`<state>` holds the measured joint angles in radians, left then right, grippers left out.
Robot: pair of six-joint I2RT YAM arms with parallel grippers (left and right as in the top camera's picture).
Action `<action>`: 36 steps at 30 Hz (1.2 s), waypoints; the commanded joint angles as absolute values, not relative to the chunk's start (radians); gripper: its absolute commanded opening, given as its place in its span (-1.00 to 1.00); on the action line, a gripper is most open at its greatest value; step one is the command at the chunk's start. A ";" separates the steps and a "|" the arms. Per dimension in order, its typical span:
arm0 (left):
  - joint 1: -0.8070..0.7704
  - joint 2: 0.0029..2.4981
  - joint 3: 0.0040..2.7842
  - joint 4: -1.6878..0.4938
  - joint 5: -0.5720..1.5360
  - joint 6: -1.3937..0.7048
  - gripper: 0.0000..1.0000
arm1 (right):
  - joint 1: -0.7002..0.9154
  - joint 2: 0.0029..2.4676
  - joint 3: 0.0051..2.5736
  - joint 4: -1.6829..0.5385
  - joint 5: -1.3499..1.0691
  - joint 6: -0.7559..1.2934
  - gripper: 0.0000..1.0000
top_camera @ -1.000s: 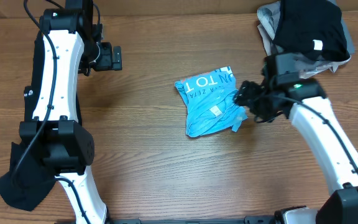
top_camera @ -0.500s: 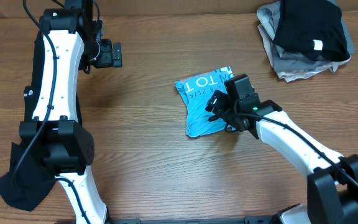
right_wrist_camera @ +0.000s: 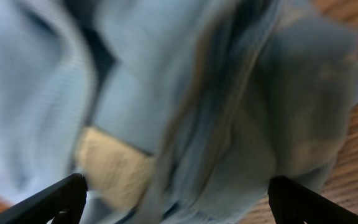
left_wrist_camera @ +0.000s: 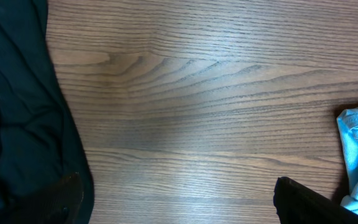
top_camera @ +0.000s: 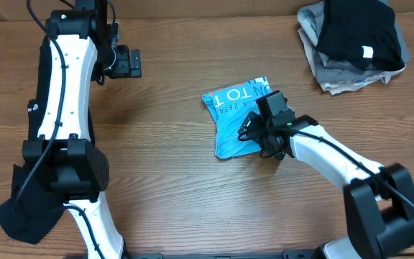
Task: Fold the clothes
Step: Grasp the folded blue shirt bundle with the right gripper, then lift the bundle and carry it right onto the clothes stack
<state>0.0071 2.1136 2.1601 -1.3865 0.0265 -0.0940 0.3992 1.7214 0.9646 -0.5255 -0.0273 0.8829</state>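
Overhead, the shirt [top_camera: 228, 122] is seen bunched just right of centre, long axis far-to-near — the right gripper [top_camera: 256, 132] is poised on its right edge, fingers wide astride fabric; the left gripper [top_camera: 129, 65], also wide, is parked well left.

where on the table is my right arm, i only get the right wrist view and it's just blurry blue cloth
observer: mid-table; the right jaws are down on a crumpled light blue T-shirt.
operator: other clothes nearby
observer: a pile of black and grey clothes sits at the far right corner, apart from the shirt.
operator: left arm
observer: the left jaws hang open at the far left, holding nothing.
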 commanded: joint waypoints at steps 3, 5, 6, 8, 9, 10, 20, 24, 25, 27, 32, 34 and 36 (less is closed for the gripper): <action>0.005 2.121 2.177 -1.383 0.035 -0.086 1.00 | 0.397 1.764 0.960 -0.529 -0.070 0.891 0.93; 0.005 2.121 2.177 -1.383 0.035 -0.086 1.00 | 0.397 1.771 0.960 -0.527 -0.068 0.891 0.93; 0.005 2.121 2.177 -1.383 0.035 -0.086 1.00 | 0.397 1.777 0.960 -0.522 -0.067 0.889 0.92; 0.005 2.121 2.177 -1.383 0.035 -0.086 1.00 | 0.397 1.795 0.960 -0.508 -0.049 0.881 0.77; 0.005 2.121 2.177 -1.383 0.035 -0.086 1.00 | 0.397 1.803 0.960 -0.501 -0.041 0.871 0.69; 0.005 2.121 2.177 -1.383 0.035 -0.086 1.00 | 0.397 1.822 0.960 -0.480 -0.028 0.846 0.51; 0.006 2.121 2.174 -1.391 0.035 -0.086 1.00 | 0.303 1.972 0.961 -0.473 -0.025 0.773 -0.42; 0.005 2.121 2.174 -1.390 0.035 -0.086 1.00 | 0.205 1.970 0.987 -0.472 -0.113 0.683 -0.92; 0.005 2.121 2.174 -1.390 0.035 -0.086 1.00 | 0.179 1.970 1.001 -0.472 -0.157 0.646 -0.92; 0.005 2.121 2.174 -1.390 0.035 -0.086 1.00 | 0.133 1.968 1.036 -0.476 -0.261 0.559 -0.92; 0.005 2.121 2.174 -1.390 0.035 -0.086 1.00 | 0.067 1.942 1.175 -0.569 -0.420 0.442 -0.92; 0.005 2.121 2.174 -1.390 0.035 -0.086 0.99 | 0.061 1.924 1.252 -0.638 -0.442 0.408 -0.92; 0.006 2.121 2.174 -1.390 0.035 -0.086 1.00 | 0.061 1.899 1.378 -0.745 -0.451 0.382 -0.92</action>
